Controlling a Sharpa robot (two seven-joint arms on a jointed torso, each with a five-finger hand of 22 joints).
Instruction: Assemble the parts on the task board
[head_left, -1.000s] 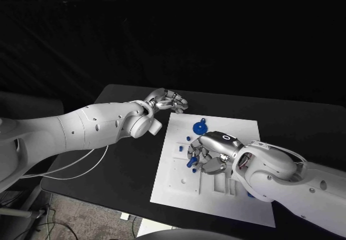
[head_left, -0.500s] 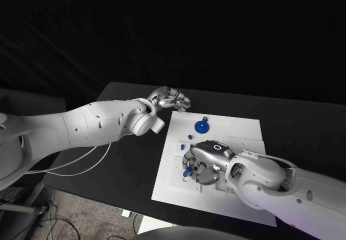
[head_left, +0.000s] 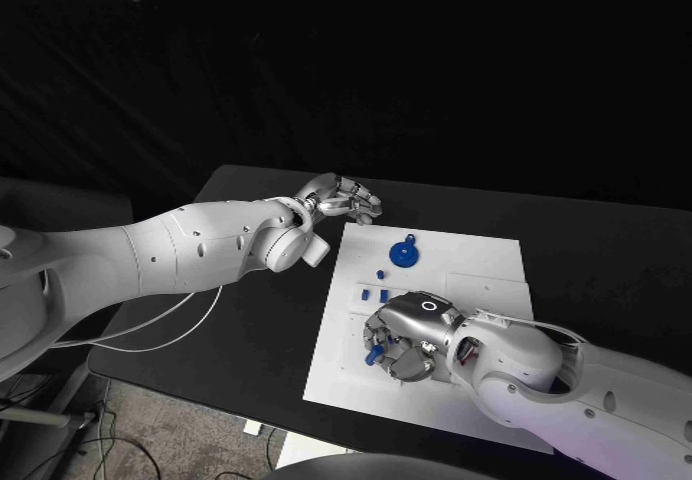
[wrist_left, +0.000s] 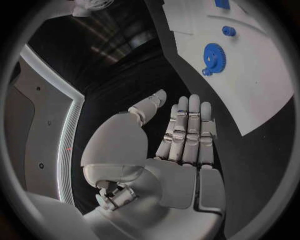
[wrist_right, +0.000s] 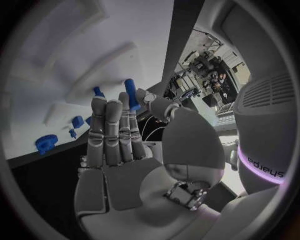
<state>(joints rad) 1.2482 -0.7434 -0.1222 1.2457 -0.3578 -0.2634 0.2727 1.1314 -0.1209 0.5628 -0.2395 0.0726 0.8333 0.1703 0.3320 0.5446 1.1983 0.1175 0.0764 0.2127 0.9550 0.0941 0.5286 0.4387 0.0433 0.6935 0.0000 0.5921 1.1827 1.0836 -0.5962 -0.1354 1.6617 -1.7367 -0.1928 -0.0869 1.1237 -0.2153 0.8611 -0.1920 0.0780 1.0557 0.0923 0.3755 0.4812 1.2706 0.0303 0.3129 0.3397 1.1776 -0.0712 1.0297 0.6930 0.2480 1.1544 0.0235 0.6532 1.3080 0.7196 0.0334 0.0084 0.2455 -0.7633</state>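
The white task board (head_left: 476, 262) lies in the middle of the black table. A blue gear (head_left: 405, 254) rests near its far edge, with small blue pieces (head_left: 374, 294) below it. My right hand (head_left: 407, 345) hovers over the board's near-left part. It pinches a blue peg (head_left: 375, 352) between thumb and a finger; in the right wrist view the peg (wrist_right: 130, 92) stands at the fingertips (wrist_right: 109, 107) above the board's recesses (wrist_right: 75, 55). My left hand (head_left: 340, 196) hangs over the table off the board's far-left corner, fingers partly curled and holding nothing (wrist_left: 184, 135). The gear (wrist_left: 214, 54) lies to the right of it.
White cables (head_left: 173, 330) trail from the left arm across the table's left side. Raised white fixtures (head_left: 361, 375) stand on the board's near-left part, close to my right hand. Black table (head_left: 606, 250) stretches to the right of the board.
My right hand has moved towards the board's near edge, carrying the blue peg with it. The left hand has stayed almost in place.
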